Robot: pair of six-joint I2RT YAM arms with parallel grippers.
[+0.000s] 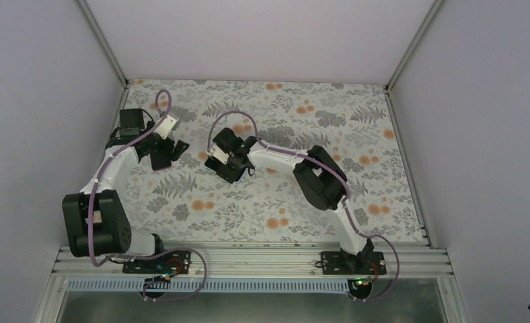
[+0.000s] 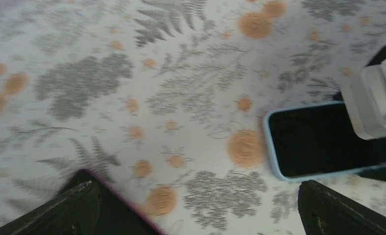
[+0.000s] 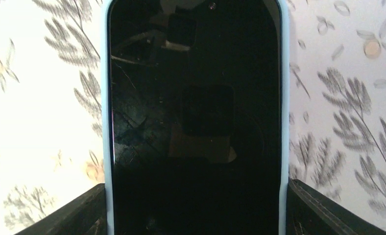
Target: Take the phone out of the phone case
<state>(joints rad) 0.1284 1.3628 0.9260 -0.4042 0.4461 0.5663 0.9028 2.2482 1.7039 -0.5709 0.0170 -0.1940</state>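
1. phone [image 3: 196, 122] screen up in blue case [image 3: 285, 98], flat on tabletop [image 3: 34, 98], filling centre of right wrist view
2. right pincer [image 3: 196, 210] straddles case's long sides at frame bottom; can't tell if clamped or just beside. Squeezing both walls likely locks phone in
3. left pincer [image 2: 205, 215] apart, empty, case at its frame's right edge; unpinned case may slide or lift with phone

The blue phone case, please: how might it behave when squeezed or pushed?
The phone case shows only a thin rim around the phone, so it probably flexes. The phone's reflective face is likely slippery. Lying flat on the tablecloth, it should slide rather than tip.
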